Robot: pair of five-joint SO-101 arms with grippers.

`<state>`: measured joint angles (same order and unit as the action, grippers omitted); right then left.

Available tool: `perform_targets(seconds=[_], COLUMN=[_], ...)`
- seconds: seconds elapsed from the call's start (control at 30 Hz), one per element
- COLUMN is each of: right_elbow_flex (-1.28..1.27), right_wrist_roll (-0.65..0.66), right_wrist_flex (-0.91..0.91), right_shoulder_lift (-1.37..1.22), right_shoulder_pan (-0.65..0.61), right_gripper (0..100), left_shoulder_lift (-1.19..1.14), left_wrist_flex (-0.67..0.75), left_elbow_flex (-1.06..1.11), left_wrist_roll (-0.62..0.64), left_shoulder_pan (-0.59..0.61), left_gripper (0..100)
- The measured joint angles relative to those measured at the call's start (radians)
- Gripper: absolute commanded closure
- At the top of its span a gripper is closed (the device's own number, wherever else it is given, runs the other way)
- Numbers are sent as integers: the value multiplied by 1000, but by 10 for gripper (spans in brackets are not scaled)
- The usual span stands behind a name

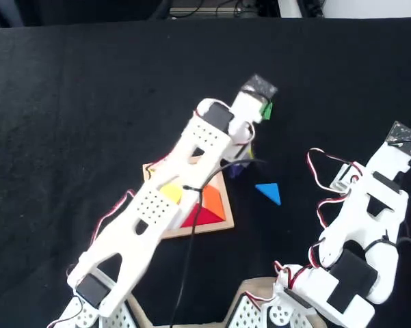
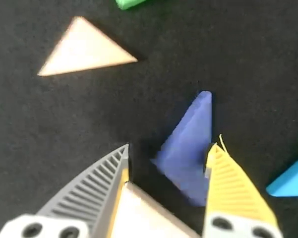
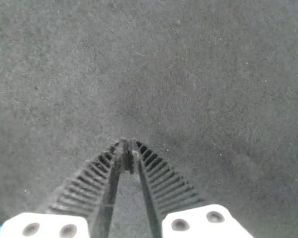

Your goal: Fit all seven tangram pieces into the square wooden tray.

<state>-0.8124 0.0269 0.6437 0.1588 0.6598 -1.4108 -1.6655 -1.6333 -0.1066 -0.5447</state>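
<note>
The square wooden tray [image 1: 217, 222] lies mid-table under my left arm and holds yellow [image 1: 171, 192], orange [image 1: 213, 199] and red [image 1: 204, 216] pieces. Just past its far right corner my left gripper [image 2: 171, 148] stands open, low over the cloth. A purple piece [image 2: 188, 144] lies between its fingers, also seen from above as the purple piece [image 1: 238, 169]. Beyond it are a tan triangle [image 2: 84, 49] and a green piece [image 2: 129, 4]. The blue triangle [image 1: 269, 193] lies right of the tray. My right gripper [image 3: 127, 151] is shut over bare cloth, holding nothing.
A black cloth [image 1: 75, 102] covers the whole table. The right arm [image 1: 369, 205] is folded at the right side, away from the pieces. The green piece [image 1: 265, 109] lies beside the left arm's wrist. A tray corner [image 2: 139, 213] shows between the left fingers.
</note>
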Motion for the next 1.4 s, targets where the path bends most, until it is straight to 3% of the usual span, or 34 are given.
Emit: perform_targets(seconds=[0.7, 0.9, 1.07, 1.4], right_elbow_flex=[0, 0, 0, 0], right_wrist_roll=[0, 0, 0, 0], right_wrist_flex=[0, 0, 0, -2], right_shoulder_lift=[0, 0, 0, 0], right_shoulder_pan=[0, 0, 0, 0], right_gripper=[987, 987, 987, 987], left_shoulder_lift=[-5, -3, -3, 64], left_wrist_flex=[5, 5, 3, -84], left_elbow_flex=[0, 0, 0, 0], left_wrist_roll=[-3, 0, 2, 130], left_shoulder_pan=[-25, -41, -68, -69], left_gripper=[757, 859, 884, 888])
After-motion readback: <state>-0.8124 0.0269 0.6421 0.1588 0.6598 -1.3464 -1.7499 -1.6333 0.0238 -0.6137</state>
